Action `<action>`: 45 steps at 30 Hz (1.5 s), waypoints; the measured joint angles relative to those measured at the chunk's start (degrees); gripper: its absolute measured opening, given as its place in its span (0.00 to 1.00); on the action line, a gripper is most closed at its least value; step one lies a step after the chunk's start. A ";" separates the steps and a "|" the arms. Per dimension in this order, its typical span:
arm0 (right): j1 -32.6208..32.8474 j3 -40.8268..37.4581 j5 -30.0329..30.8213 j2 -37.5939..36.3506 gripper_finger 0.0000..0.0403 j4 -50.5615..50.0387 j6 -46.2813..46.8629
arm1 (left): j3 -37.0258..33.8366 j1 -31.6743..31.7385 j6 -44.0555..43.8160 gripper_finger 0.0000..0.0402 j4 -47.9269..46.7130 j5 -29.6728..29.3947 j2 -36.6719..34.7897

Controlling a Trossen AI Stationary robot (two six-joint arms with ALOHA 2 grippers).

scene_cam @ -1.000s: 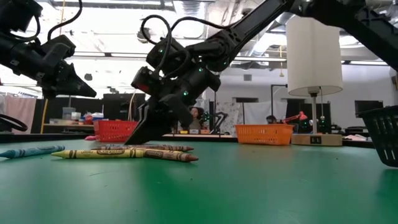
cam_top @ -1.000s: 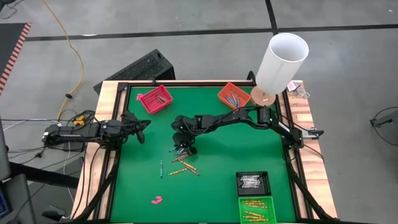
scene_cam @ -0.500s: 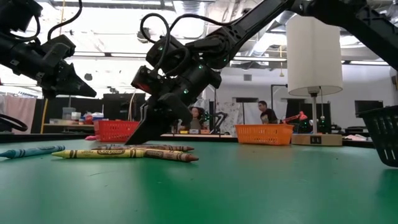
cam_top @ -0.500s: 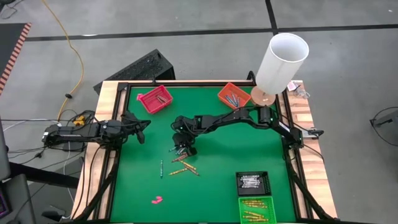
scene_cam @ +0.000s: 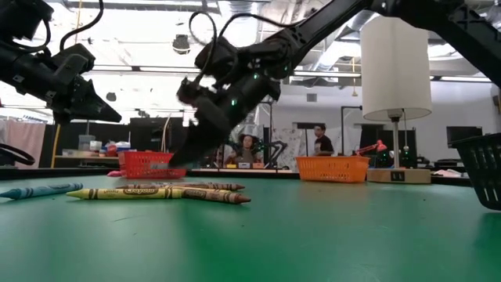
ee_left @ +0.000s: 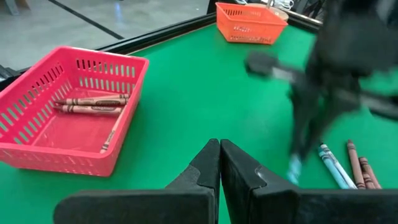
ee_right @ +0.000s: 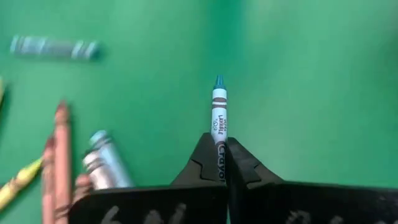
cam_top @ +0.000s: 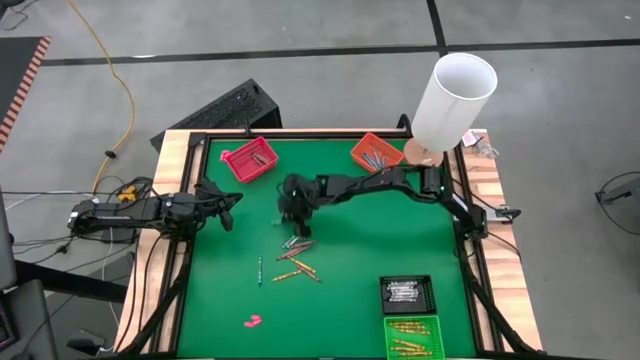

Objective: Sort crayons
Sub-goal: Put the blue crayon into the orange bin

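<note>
Right wrist view first: my right tool point(ee_right: 221, 163) is pinching a blue crayon point(ee_right: 218, 115) between its fingers, the tip poking out ahead over the green table point(ee_right: 311, 74). On the high view that tool point(cam_top: 292, 207) sits above mid-table — lifted clear of the loose crayons point(cam_top: 296, 262) scattered just beside it. A red basket point(ee_left: 68, 112) holds a few reddish crayons point(ee_left: 90, 104), and an orange basket point(cam_top: 375, 153) sits near the lamp point(cam_top: 452, 98). My left tool point(ee_left: 219, 168) waits at the table's left edge, fingers pressed together, holding nothing.
</note>
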 joint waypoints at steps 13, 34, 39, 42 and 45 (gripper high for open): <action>-8.48 0.15 17.05 -13.18 0.00 -9.04 10.40 | 0.00 0.00 0.02 0.00 -0.01 0.02 0.00; -11.31 -0.27 40.83 -20.47 0.00 -50.54 28.63 | 0.00 -0.01 -4.66 0.00 0.01 -0.13 0.00; -13.68 -3.14 40.96 -20.48 0.00 -53.87 30.94 | 0.00 -0.01 -4.40 0.00 0.02 -0.18 0.00; -15.22 -5.52 41.04 -20.47 0.00 -54.77 33.92 | 0.00 -0.02 -4.40 0.00 0.00 -0.22 0.00; -16.69 -7.47 41.01 -20.48 0.00 -56.11 37.41 | 0.00 0.00 -4.57 0.00 0.00 -0.28 0.00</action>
